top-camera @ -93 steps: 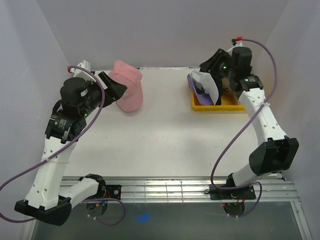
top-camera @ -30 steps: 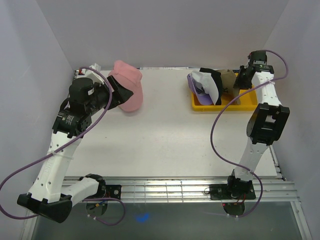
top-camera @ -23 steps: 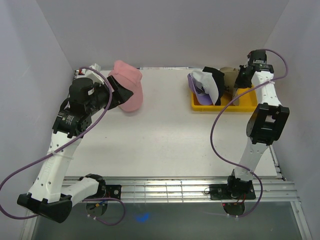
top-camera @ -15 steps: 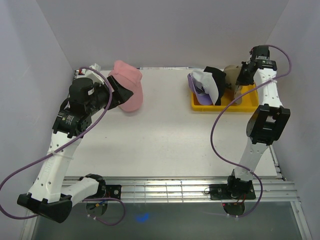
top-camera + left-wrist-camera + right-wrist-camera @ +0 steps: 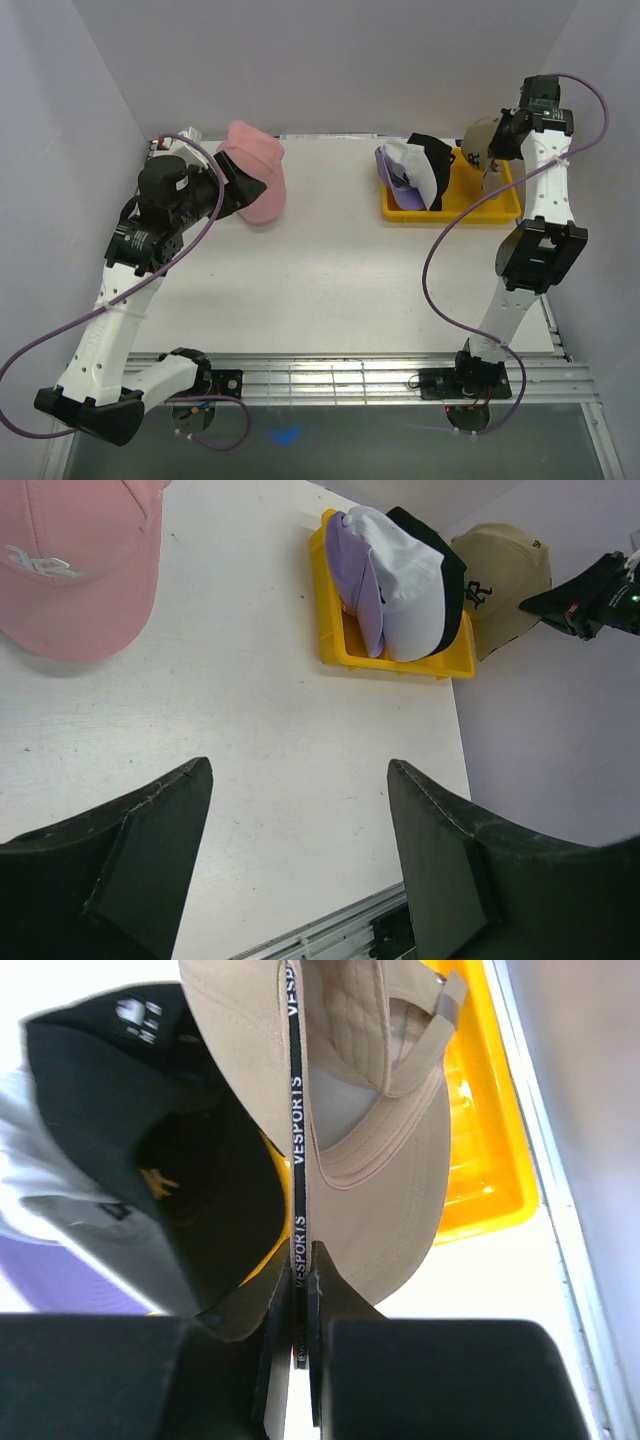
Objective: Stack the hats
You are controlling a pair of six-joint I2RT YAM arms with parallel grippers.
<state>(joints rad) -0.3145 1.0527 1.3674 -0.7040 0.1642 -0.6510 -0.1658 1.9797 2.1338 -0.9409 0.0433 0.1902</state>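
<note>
My right gripper [image 5: 300, 1260] is shut on the dark-trimmed edge of the tan hat [image 5: 380, 1130], which hangs from it above the right end of the yellow tray [image 5: 490, 1120]. From above, the tan hat [image 5: 480, 140] hangs at my right gripper [image 5: 503, 133], clear of the tray [image 5: 497, 203]. The black hat [image 5: 437, 158], white hat [image 5: 415, 172] and purple hat [image 5: 388, 175] stand nested on edge in the tray's left end. The pink hat [image 5: 258, 185] lies on the table at the back left. My left gripper [image 5: 300, 770] stands open and empty beside it.
White walls close in on the left, back and right of the table. The yellow tray [image 5: 335, 650] sits near the back right corner. A metal rail [image 5: 330, 375] runs along the near edge by the arm bases.
My right gripper shut on the tan hat's edge and lifted it up out of the tray, toward the back right. The left arm and the other hats stayed put.
</note>
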